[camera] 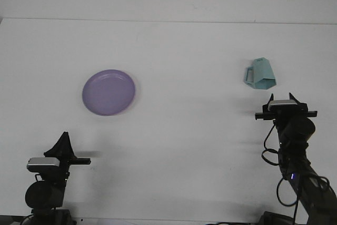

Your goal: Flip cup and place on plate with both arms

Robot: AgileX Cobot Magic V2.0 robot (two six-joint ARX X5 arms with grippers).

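The pale teal cup (260,75) is lying tipped on its side on the white surface (200,130), at the right, with its handle pointing left. The right end effector (287,100) is hovering just in front of it, not touching; its fingers are parted wide. Well apart to the left, the purple plate (108,92) is sitting flat with nothing on it. The left end effector (64,142) is resting low at the near edge, gripping nothing, its opening unclear.
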